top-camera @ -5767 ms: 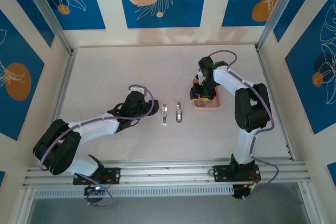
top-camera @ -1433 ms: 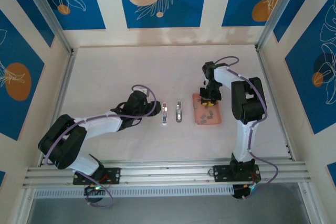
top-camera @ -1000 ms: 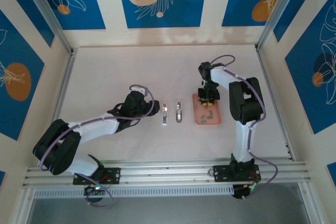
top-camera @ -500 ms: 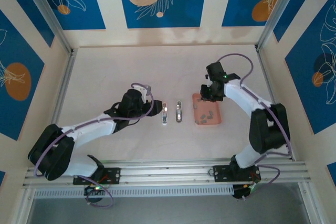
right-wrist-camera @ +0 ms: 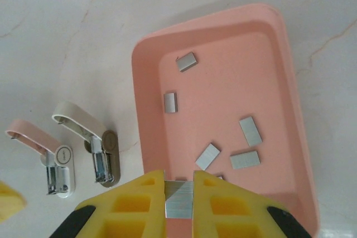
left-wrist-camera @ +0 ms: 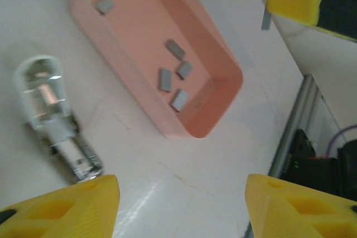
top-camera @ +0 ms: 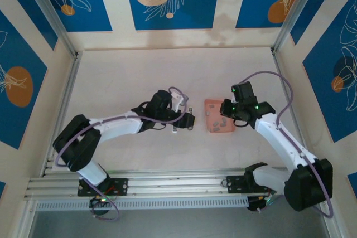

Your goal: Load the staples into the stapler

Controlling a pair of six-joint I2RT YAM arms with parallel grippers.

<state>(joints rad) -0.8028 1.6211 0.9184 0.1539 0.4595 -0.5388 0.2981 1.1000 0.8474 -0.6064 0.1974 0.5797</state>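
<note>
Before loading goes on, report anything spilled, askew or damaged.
Nothing stands out. The loose staples lie at mixed angles inside the pink tray, none spilled on the table; both staplers look intact.

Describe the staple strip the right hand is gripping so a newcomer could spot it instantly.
Start at the pink tray. At its edge, at the bottom of the right wrist view, the right hand pinches one grey strip between its yellow fingers. The other strips lie loose on the tray floor; this one alone is clamped.
</note>
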